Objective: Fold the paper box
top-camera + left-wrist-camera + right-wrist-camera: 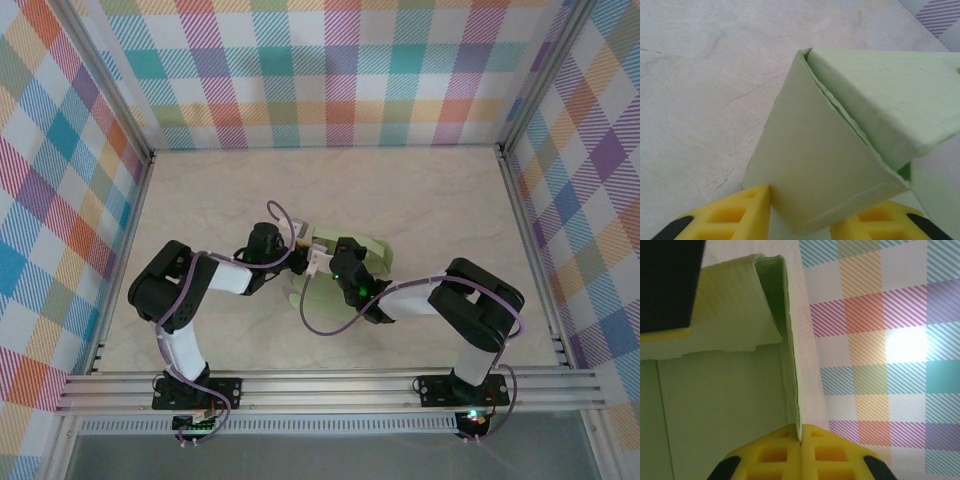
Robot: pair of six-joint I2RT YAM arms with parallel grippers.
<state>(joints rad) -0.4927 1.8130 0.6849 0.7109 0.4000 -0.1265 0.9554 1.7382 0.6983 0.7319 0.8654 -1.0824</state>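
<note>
Mid-table, paper box (318, 298): pale green card on the table (220, 200), about midway between its left and right edges and somewhat nearer the near edge than the far 1. Both arms reach in over it and cover its centre.
Box shape: partly folded. In the left wrist view the paper box (840, 165) shows 2 panels meeting at a raised ridge, with a thin gap along the seam. It is not yet a closed box.
Right gripper (800, 447): clenched. Its 2 yellow fingers (775, 455) press together on the edge of 1 thin wall of the paper box (740, 405), seen edge-on with the checked wall (880, 340) behind.
Left gripper (802, 225): fingers (735, 220) sit 1 on each side of the near folded panel, 1 of them touching the card's edge. It only brackets the card and does not pinch it yet.
Step in hand (judgement): raising and creasing the side walls. The right arm holds 1 wall and the left arm works the neighbouring panel against it.
Progress (judgement): roughly midway. Some walls are up, the seam is open, and a flat part of the card lies toward the near edge.
Next move calls for: a firm left pinch, then pressing the panel in until the seam shuts. The right grip should hold fixed so the thin card neither springs back nor buckles.
</note>
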